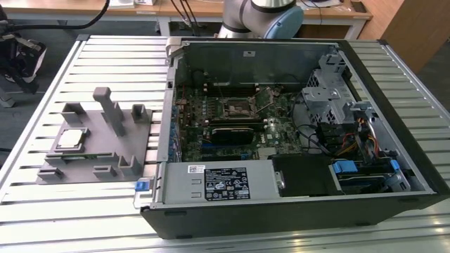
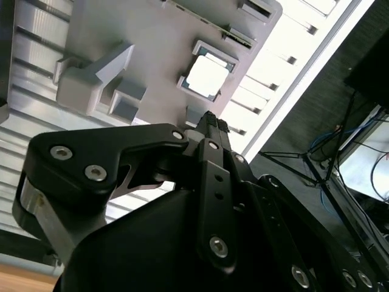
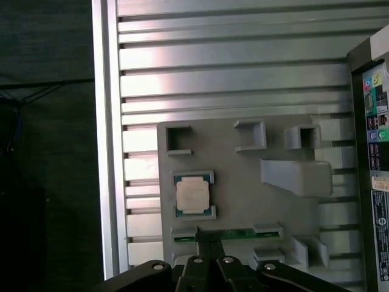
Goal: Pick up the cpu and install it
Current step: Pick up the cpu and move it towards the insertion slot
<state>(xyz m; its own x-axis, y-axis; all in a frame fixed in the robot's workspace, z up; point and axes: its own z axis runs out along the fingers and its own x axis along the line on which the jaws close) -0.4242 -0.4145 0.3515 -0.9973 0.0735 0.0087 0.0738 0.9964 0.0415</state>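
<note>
- Exterior view: the cpu (image 1: 71,139) lies flat, silver top up, in a square recess of a grey fixture plate (image 1: 98,161). The plate rests on a slatted metal table (image 1: 42,221), on the exterior view's left.
- A thin green memory stick (image 1: 79,156) sits in a slot of the same plate, just beside the cpu.
- An open computer case (image 1: 295,213) lies on the table on the exterior view's right, beside the plate. The socket (image 1: 237,109) on its board is uncovered, with no chip in it.
- The arm's base (image 1: 264,16) stands behind the case.
- First wrist view: the gripper (image 3: 209,238) hangs over the plate's edge by the memory stick (image 3: 240,233), near the cpu (image 3: 193,194) but not touching it.
- Jaws: drawn together at a narrow tip, with nothing held between them.
- Second wrist view: the gripper (image 2: 209,120) points toward the cpu (image 2: 208,76), which is seated in its recess.
</note>
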